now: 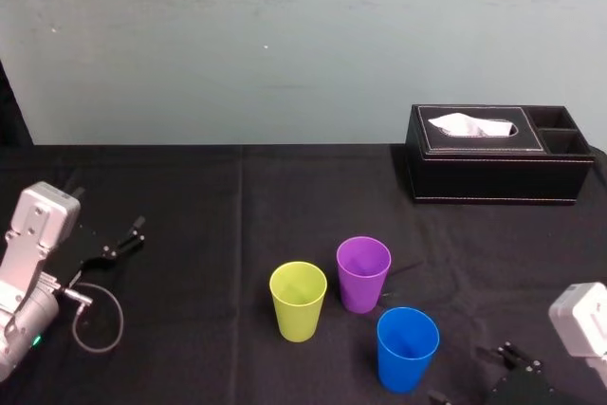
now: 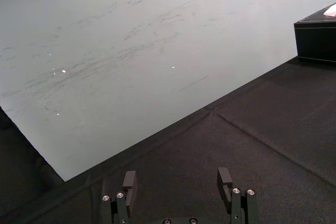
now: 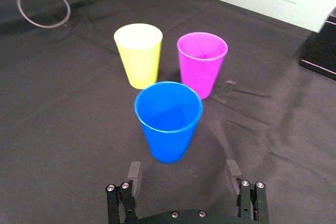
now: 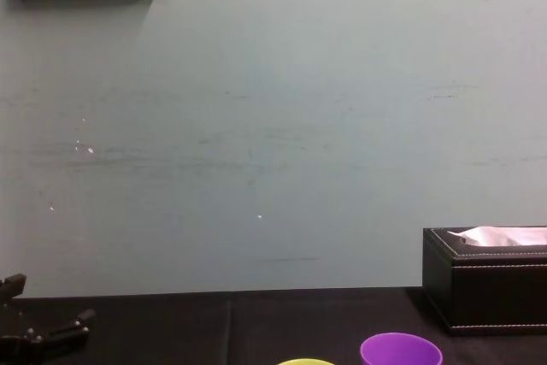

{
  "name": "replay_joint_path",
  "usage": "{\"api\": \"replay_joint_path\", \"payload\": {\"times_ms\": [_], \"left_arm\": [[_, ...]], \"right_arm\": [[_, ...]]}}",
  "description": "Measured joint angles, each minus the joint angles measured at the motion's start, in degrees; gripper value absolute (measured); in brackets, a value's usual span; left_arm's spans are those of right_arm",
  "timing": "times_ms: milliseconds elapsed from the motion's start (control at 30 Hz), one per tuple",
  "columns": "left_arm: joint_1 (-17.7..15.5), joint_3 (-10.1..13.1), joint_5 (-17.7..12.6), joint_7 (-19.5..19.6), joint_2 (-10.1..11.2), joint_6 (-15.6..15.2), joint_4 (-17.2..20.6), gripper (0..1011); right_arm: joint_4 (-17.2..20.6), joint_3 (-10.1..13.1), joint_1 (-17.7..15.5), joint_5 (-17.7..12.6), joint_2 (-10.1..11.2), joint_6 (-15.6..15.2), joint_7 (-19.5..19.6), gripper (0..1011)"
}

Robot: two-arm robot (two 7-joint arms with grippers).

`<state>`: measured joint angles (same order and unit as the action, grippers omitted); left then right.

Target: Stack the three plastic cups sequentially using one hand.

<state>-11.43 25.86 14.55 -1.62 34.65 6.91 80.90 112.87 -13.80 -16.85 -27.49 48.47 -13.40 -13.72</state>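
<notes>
3 upright cups point(image 1: 363, 274), black cloth table point(image 1: 190, 329), pale scuffed wall point(image 1: 285, 45)

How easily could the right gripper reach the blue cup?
Probably easily: the right gripper is open and faces the blue cup, with bare cloth between. The yellow-green cup and purple cup stand behind it. The left gripper sits open, far left.
</notes>
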Motion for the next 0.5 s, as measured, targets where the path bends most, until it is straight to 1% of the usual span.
{"api": "replay_joint_path", "payload": {"times_ms": [233, 500], "left_arm": [[0.0, 0.0, 0.0, 0.0, 0.0, 0.0, 0.0, 1000], [0.0, 0.0, 0.0, 0.0, 0.0, 0.0, 0.0, 1000]], "right_arm": [[-1.12, -1.32, 1.71, 0.62, -3.19, -0.99, -0.94, 1003], [-2.94, -2.21, 3.29, 1.76, -6.01, -1.59, -1.66, 1003]]}}
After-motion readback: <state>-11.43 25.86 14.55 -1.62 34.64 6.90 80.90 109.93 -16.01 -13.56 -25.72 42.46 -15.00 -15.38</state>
